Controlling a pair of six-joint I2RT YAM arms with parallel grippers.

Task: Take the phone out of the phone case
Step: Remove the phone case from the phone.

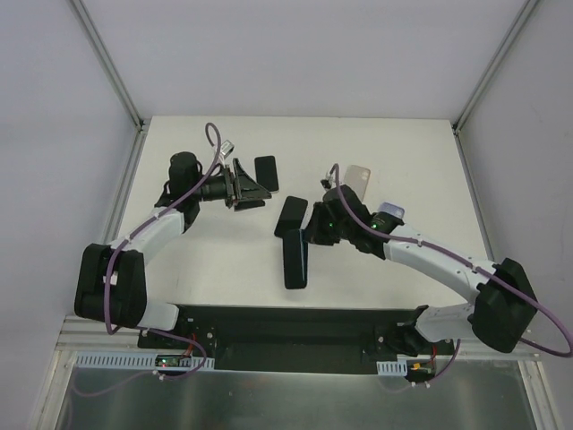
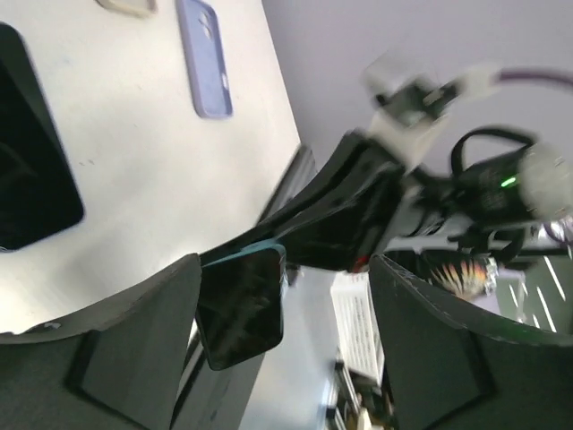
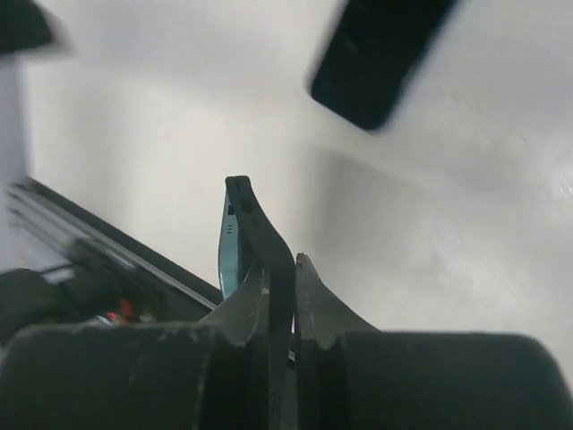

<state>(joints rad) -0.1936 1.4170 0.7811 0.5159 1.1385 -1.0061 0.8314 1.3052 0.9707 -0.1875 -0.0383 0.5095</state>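
Above table (image 1: 206, 269) centre: phone case (image 1: 291, 218), black, held on edge by the right gripper (image 3: 279, 278).
Right gripper: pinched fully together on the thin edge of the case; nothing else in it.
Left gripper (image 1: 245, 188): jaws well apart, empty, just beside a loose black phone (image 1: 266, 173) lying flat.
Phone (image 3: 228, 251): I see only a teal sliver beside the black rim in the right wrist view; I judge it not yet out of the case.
Handling: I judge the phone stiff, smooth, slippery and breakable if dropped; the case bendy at rim and corners.
Where to hold: I would take the phone by its long edges and peel a case corner away, not press on the glass.
Other cases: beige case (image 1: 360, 176) at the far side, contents not tellable; lavender case or phone (image 2: 204, 58), back up, beside the right arm.
Also on the table: long black slab (image 1: 295, 262) just far of the held case; I cannot tell what it is.
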